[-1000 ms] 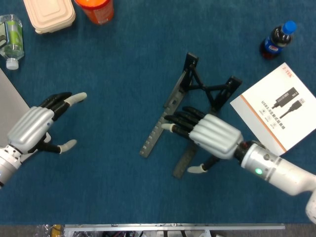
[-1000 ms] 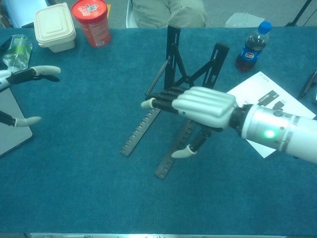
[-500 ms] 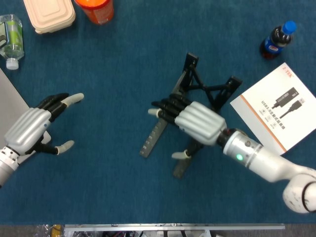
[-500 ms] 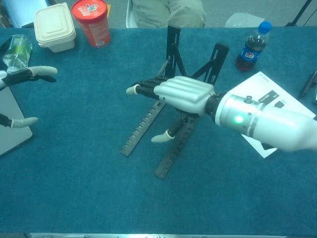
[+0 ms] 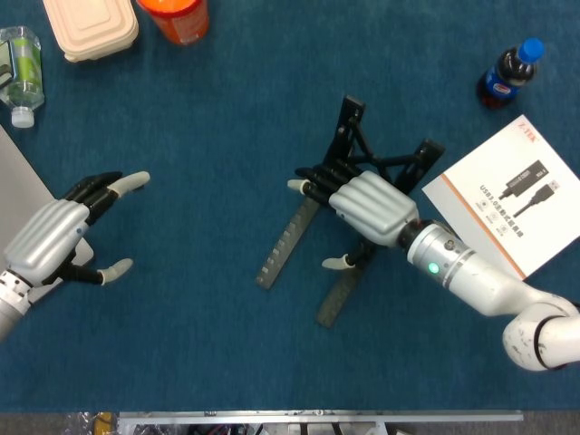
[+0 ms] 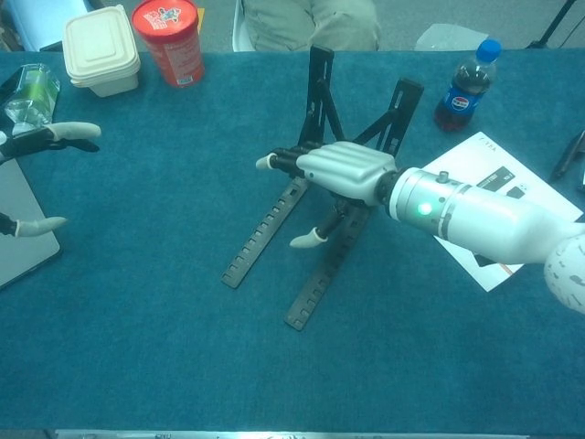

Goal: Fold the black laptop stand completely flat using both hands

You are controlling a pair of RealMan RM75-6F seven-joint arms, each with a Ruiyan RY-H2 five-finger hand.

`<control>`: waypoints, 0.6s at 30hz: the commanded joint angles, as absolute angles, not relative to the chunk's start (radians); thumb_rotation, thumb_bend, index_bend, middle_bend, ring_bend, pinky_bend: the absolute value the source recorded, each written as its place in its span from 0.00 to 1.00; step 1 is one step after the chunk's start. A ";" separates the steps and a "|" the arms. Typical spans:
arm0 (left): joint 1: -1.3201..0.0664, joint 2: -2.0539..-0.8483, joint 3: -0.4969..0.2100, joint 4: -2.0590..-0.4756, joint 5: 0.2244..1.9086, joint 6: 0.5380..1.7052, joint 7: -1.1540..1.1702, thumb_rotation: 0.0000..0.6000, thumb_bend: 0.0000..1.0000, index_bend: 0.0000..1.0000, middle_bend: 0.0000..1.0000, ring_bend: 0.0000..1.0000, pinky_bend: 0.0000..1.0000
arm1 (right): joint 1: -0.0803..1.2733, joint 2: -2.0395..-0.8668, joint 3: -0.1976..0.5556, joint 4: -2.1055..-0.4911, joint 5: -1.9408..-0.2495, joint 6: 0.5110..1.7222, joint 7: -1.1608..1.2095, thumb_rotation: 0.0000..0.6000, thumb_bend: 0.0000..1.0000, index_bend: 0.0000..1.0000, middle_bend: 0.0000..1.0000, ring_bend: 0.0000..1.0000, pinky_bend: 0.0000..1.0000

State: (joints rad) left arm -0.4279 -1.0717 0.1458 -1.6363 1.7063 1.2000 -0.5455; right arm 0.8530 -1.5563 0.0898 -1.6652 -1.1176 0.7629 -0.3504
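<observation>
Right hand (image 5: 367, 207) hovering palm-down over the black laptop stand (image 5: 299, 234), fingers (image 6: 283, 161) stretched out together across its raised struts, thumb (image 6: 306, 240) hanging apart below; contact with the frame impossible to judge, nothing gripped. Stand still unfolded, upright legs risen behind the hand, two notched rails flat on the blue table (image 5: 208, 344). Right of the stand, a white leaflet (image 5: 507, 195) and a cola bottle (image 5: 507, 74). Well left of the stand, left hand (image 5: 54, 237) open, fingers spread, holding nothing. Beyond it, beige lunchbox (image 5: 91, 27), red cup (image 6: 169, 38), small clear bottle (image 5: 22, 77).
</observation>
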 commanded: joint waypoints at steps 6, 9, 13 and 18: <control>-0.429 -1.079 0.145 -1.632 1.711 1.198 -0.548 1.00 0.27 0.07 0.15 0.06 0.07 | 0.851 -1.562 0.075 -1.644 -1.080 0.777 -0.367 0.66 0.13 0.00 0.02 0.00 0.00; -0.429 -1.079 0.145 -1.631 1.711 1.198 -0.548 1.00 0.27 0.07 0.15 0.05 0.07 | 0.850 -1.562 0.074 -1.640 -1.070 0.784 -0.370 0.66 0.13 0.00 0.02 0.00 0.00; -0.428 -1.080 0.145 -1.628 1.711 1.199 -0.551 1.00 0.27 0.07 0.15 0.06 0.07 | 0.851 -1.564 0.071 -1.646 -1.065 0.780 -0.360 0.66 0.13 0.00 0.02 0.00 0.00; -0.423 -1.076 0.147 -1.626 1.711 1.206 -0.553 1.00 0.27 0.07 0.15 0.06 0.07 | 0.854 -1.572 0.061 -1.668 -1.100 0.780 -0.358 0.66 0.13 0.00 0.02 0.00 0.00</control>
